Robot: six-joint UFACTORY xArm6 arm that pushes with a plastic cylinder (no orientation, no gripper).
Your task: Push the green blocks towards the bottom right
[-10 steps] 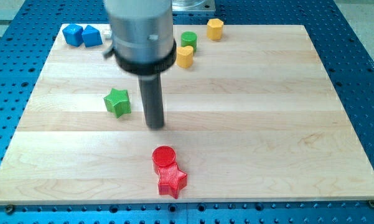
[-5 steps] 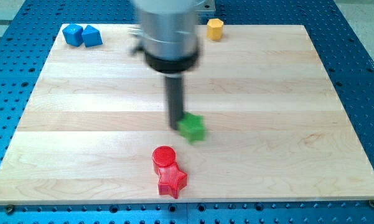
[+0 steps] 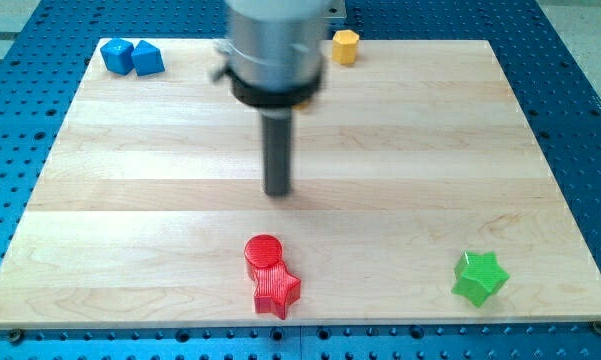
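A green star block [image 3: 479, 277] lies near the board's bottom right corner. My tip [image 3: 277, 192] stands at the board's middle, far to the left of and above the green star, not touching any block. The green cylinder seen earlier near the view's top is hidden behind the arm's body.
A red cylinder [image 3: 264, 250] and a red star [image 3: 277, 290] sit together below my tip near the bottom edge. Two blue blocks [image 3: 132, 56] lie at the top left corner. A yellow hexagonal block [image 3: 345, 46] sits at the top edge, right of the arm.
The green star went from left of my tip, across the board, to the bottom right corner. My tip moved right to the middle; the arm now hides the green cylinder and a yellow block.
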